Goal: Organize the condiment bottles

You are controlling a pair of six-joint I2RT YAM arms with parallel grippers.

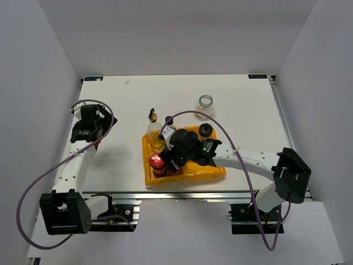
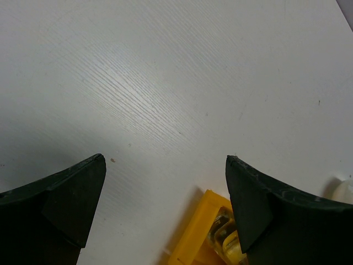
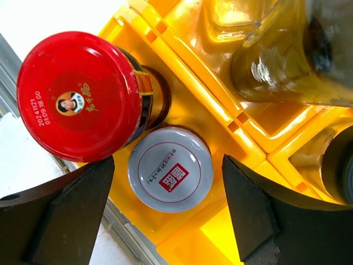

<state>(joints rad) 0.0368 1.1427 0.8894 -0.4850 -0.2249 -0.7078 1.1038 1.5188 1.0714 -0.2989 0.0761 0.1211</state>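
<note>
The red-lidded jar (image 1: 158,162) and the silver-lidded jar (image 3: 170,168) stand side by side in the near-left compartment of the yellow tray (image 1: 187,173). My right gripper (image 1: 172,158) hovers over them, open, its fingers either side of the silver lid in the right wrist view (image 3: 168,193), not touching; the red lid (image 3: 80,96) is just left. The clear gold-topped bottle (image 1: 153,124) stands at the tray's far-left corner. A black-lidded shaker (image 1: 206,130) stands at the tray's far edge. The wide clear jar (image 1: 206,102) stands on the table behind. My left gripper (image 1: 85,134) is open and empty.
The left wrist view shows bare white table between my fingers (image 2: 165,187), with the tray's corner (image 2: 193,237) and a clear bottle (image 2: 226,237) at the bottom. Clear bottle bases (image 3: 265,61) fill the compartments beyond the silver lid. The table's metal front rail (image 1: 165,196) runs just below the tray.
</note>
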